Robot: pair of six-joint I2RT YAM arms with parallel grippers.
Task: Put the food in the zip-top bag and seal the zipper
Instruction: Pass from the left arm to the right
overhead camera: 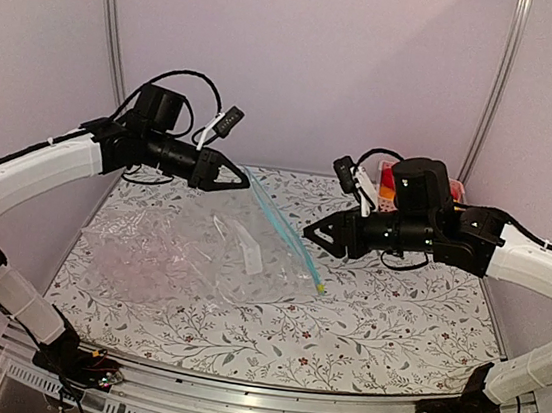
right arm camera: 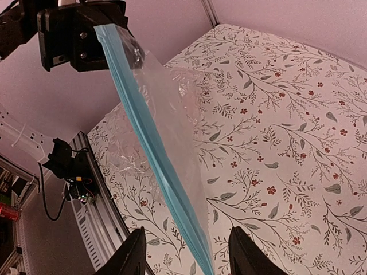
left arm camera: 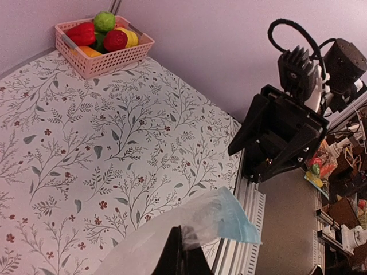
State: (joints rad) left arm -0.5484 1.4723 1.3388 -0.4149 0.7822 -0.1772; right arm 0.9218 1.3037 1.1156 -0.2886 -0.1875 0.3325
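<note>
Right wrist view, nearest first: the right gripper is standing with its fingers spread wide and gripping nothing, and the zipper is running down through the gap between them without clearly touching either. Farther along, the zip-top bag is hanging from that strip as a slack clear sheet, its lower part trailing onto the table, with no coloured food showing through the film. At the far, raised end the left gripper is pinching one corner of the bag, fingers closed tight on it. Beyond both arms, at the back of the table, the food is sitting in the pink basket, well apart from the bag. The main risk is that the right fingers are lining up to press the strip while the bag is looking empty; closing now would be sealing it with nothing inside (whether the mouth is already pressed together cannot be told from here). A second risk is the single-corner hold: a drag along the sloping strip could be pulling the thin film out of the left pinch, dropping the bag onto the loose clear plastic beside it. The strip is also tilting across the gap, so a squeeze might be catching only its edge.
</note>
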